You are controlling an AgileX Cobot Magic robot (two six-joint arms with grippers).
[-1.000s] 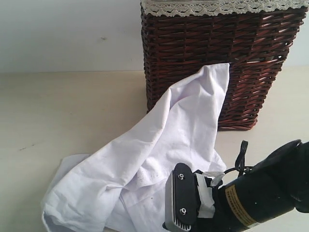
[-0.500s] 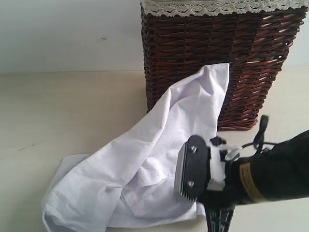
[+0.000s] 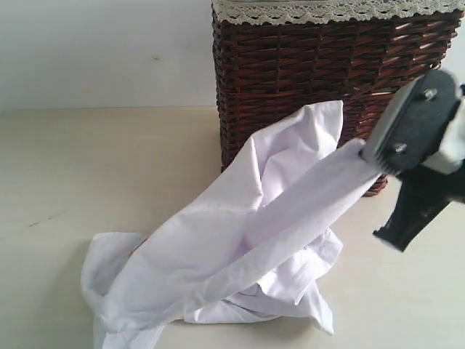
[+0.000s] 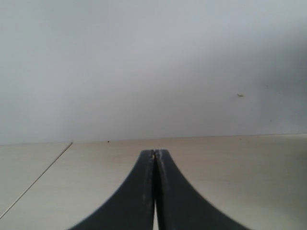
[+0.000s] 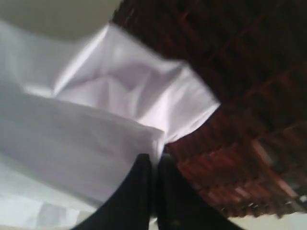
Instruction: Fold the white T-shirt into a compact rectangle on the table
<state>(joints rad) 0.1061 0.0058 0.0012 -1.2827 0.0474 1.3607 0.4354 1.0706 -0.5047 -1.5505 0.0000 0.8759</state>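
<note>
The shirt (image 3: pixel 240 240) lies in a loose heap on the table (image 3: pixel 87 160), close to the near edge and about midway along it. Most of the cloth is bunched and creased, with a rumpled mass low at the left of the heap and folds spilling toward the right.

One peak of the fabric rises and leans on the front of the basket (image 3: pixel 305 65). The basket stands at the far edge of the table, toward the right, and has a lace trim (image 3: pixel 320 9) round its top.

The right gripper (image 3: pixel 372 151) hangs above the table in front of the basket's right part, well clear of the surface. Its jaws are clamped together on a bit of the shirt. From that grip a long band of cloth runs taut, slanting down across the heap to its low left end near the table's front edge.

In the right wrist view the dark fingertips (image 5: pixel 144 167) meet with the shirt's (image 5: pixel 96 124) edge pinched between them, and the basket's (image 5: pixel 240 96) dark weave is just behind.

The left gripper (image 4: pixel 154 154) shows only in its own wrist view. Its two jaws are pressed together with nothing between them, over a bare stretch of table (image 4: pixel 240 182) and facing the pale wall (image 4: pixel 144 62).
</note>
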